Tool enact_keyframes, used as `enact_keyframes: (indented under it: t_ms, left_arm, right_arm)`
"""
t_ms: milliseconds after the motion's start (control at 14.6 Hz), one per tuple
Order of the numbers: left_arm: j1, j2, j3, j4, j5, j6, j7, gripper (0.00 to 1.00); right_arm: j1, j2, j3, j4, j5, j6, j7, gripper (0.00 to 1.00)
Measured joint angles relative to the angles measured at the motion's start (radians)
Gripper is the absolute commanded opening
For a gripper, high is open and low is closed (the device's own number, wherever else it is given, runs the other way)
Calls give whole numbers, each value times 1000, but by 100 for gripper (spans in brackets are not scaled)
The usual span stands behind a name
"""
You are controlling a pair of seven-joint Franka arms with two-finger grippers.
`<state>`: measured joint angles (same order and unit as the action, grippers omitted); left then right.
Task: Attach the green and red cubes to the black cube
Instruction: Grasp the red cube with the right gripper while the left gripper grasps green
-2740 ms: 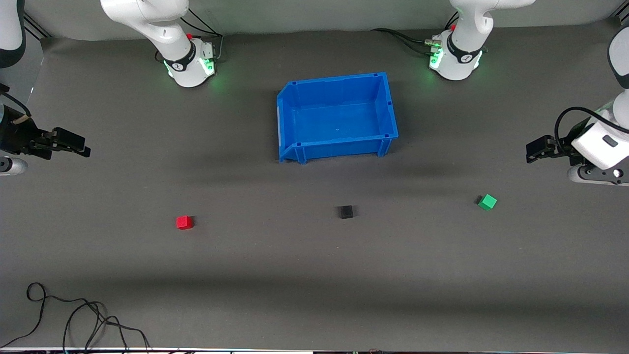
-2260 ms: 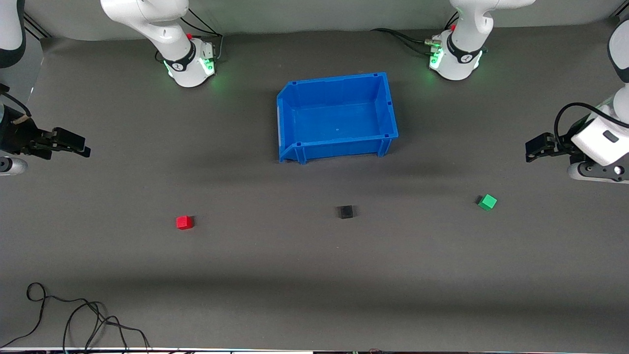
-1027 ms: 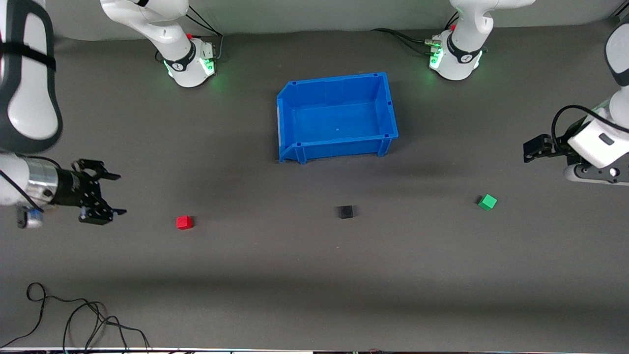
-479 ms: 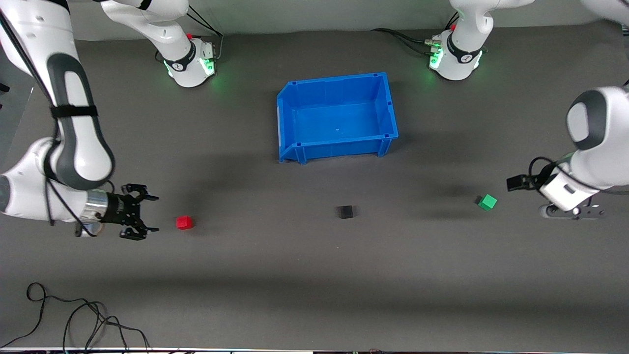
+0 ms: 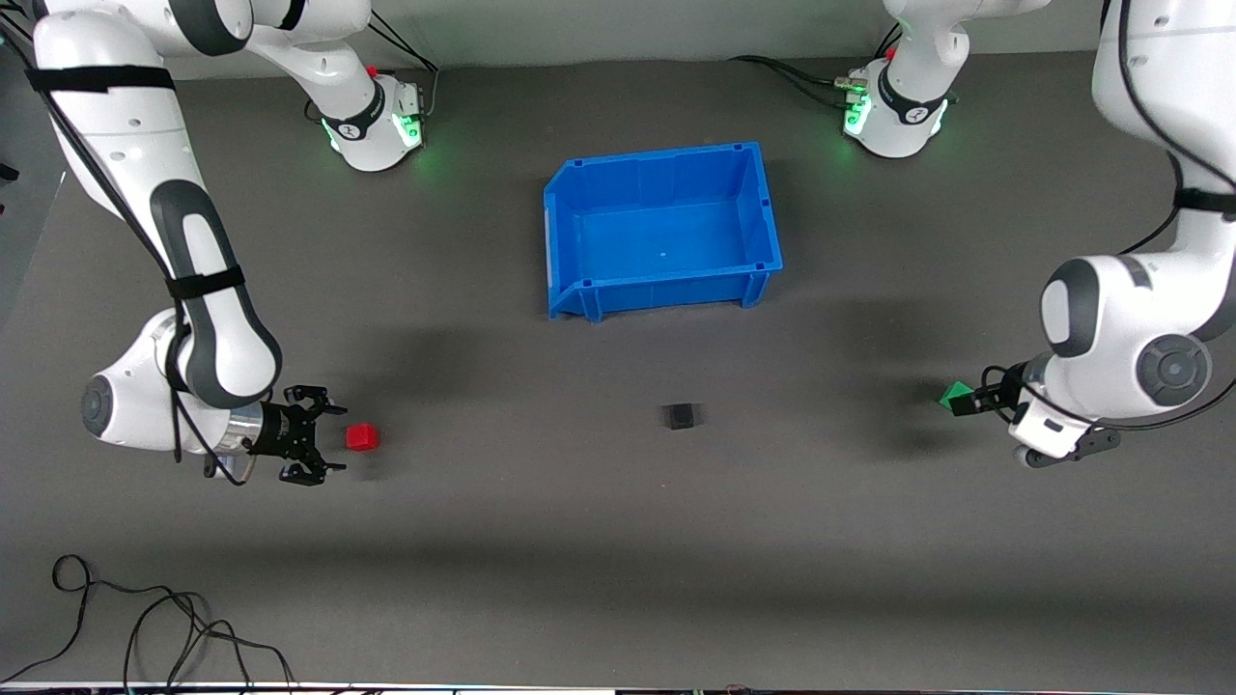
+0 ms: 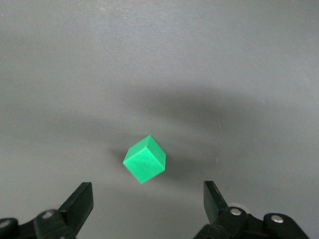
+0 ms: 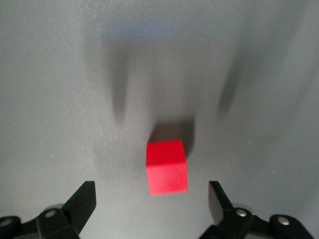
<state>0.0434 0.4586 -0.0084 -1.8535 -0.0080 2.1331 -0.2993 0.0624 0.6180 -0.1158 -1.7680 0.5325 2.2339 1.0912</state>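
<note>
Front view: the black cube (image 5: 680, 416) sits alone on the table (image 5: 618, 541), nearer the camera than the blue bin (image 5: 662, 230). The red cube (image 5: 362, 437) lies toward the right arm's end and the green cube (image 5: 956, 394) toward the left arm's end, each well apart from the black cube. The right hand (image 5: 311, 449) is just beside the red cube, on the side away from the black cube, fingers spread and holding nothing. The left hand (image 5: 970, 403) reaches the green cube from the opposite end and partly covers it. Left wrist view: the green cube (image 6: 144, 159) lies ahead of the parted, empty fingers (image 6: 79, 204), centred between them but turned corner-on to the closing line, so a wrist rotation probably precedes a flat grasp. Right wrist view: the red cube (image 7: 167, 167) lies ahead of and between the open fingers (image 7: 82, 201), its faces nearly square to them; a straight advance should suffice.
</note>
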Motion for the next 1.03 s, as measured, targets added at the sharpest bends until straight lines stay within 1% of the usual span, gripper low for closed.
enact_keyframes:
  t_ms: [205,411,479,616,685,753,822,890,1027]
  left_arm:
    - [46,15,5,-15,-98,46,-61,94]
    - [61,26,4,-52,-112,80,-194,92]
    - [61,35,3,-58,-112,82,-226,87]
    - [61,55,3,-62,-112,91,-293,81]
    - [61,66,4,-63,-112,106,-316,76]
    - [61,77,4,-63,-112,121,-332,71]
    - [61,87,4,-63,-112,134,-343,69]
    - [61,97,5,-63,-112,152,-349,64]
    - [61,111,5,-63,-112,178,-369,54]
  right_arm:
    - [23,36,5,0,12,53,-4,100]
    - [35,46,5,1,15,63,-4,100]
    - [34,46,5,1,15,63,-4,100]
    - [31,46,4,1,15,63,-7,100]
    - [29,46,4,1,16,63,-13,96]
    - [27,46,3,1,16,63,-19,84]
    - [25,46,3,1,16,63,-22,66]
    - [24,46,3,1,16,63,-27,53]
    - [24,46,3,1,16,63,-35,41]
